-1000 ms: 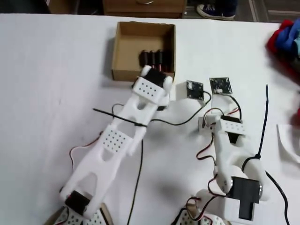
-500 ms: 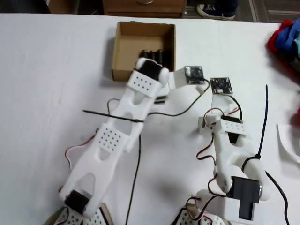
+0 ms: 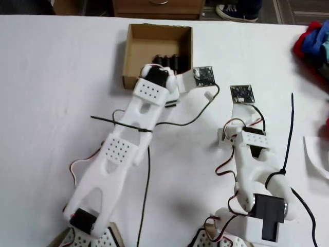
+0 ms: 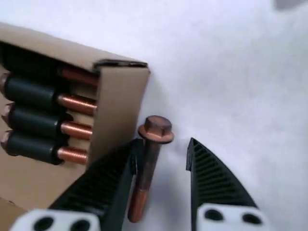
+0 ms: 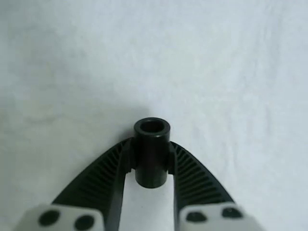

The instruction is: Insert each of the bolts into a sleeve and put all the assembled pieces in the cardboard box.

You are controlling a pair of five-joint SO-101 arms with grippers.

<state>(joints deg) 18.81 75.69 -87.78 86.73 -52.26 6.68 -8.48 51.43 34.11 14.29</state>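
White table (image 3: 46, 77) — wooden cabinet (image 3: 157, 7) behind

bolt (image 4: 148, 163): copper-toned metal, smooth, faint sheen
sleeve (image 5: 152, 154): black, matt, smooth
box (image 3: 131, 81): brown cardboard, matt
surface (image 3: 61, 77): white, matt, faintly grainy
right hand (image 5: 151, 143): black ribbed plastic, white plastic base

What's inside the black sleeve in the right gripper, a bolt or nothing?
Empty. The sleeve, clamped in the right gripper, shows an open dark hole at its end, with nothing sticking out.
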